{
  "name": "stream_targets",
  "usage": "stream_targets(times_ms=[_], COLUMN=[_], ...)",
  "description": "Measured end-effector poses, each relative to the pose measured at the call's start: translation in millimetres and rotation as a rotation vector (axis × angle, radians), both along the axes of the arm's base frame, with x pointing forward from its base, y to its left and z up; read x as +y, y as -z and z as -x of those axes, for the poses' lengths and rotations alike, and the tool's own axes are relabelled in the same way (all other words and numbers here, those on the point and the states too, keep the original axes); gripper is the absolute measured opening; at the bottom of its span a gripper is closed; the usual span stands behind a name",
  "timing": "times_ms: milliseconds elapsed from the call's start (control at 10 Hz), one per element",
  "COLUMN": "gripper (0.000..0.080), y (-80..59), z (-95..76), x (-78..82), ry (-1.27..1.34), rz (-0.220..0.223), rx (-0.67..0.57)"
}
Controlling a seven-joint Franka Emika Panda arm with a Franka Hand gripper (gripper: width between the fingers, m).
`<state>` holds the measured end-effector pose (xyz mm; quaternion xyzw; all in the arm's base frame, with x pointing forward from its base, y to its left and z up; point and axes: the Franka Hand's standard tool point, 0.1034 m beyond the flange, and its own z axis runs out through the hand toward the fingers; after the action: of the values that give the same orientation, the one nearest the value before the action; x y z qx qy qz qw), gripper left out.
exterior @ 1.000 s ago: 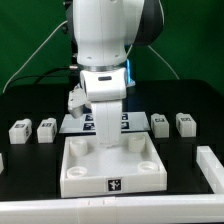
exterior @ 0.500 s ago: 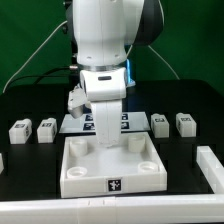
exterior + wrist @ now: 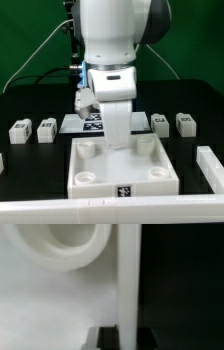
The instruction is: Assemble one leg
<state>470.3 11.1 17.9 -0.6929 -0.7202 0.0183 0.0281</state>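
Observation:
Four legs stand on the black table in the exterior view: two at its left (image 3: pixel 20 130) (image 3: pixel 46 130) and two at its right (image 3: pixel 159 123) (image 3: pixel 185 123). Each is a small white peg with a tag, and none is held. My gripper (image 3: pixel 120 140) reaches down onto the far wall of the large white square panel (image 3: pixel 150 178). In the wrist view the gripper (image 3: pixel 126 339) has its two dark fingers (image 3: pixel 107 340) on either side of the panel's thin wall (image 3: pixel 128 280), shut on it. A round corner socket (image 3: pixel 70 241) lies beside it.
The marker board (image 3: pixel 93 122) lies behind the panel, partly hidden by the arm. A white bar (image 3: pixel 210 165) lies at the exterior view's right, and a white rail (image 3: pixel 60 210) runs along the front edge. Cables hang at the back left.
The arm has moved toward the exterior view's right, and the square panel has slid that way with it. The legs have not moved.

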Motion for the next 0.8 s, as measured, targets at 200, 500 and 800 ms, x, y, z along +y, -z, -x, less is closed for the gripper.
stream_targets(times_ms=[200, 500, 800], gripper=[0.0061, 0.0064, 0.0068], y=[-2.2, 2.3, 3.8], z=[-24.7, -25.6, -26.3], x=[25.8, 39.8, 57.0], ry=[0.017, 0.047, 0.039], rz=[-0.006, 0.003, -0.006], rx=[-0.003, 0.073, 0.084])
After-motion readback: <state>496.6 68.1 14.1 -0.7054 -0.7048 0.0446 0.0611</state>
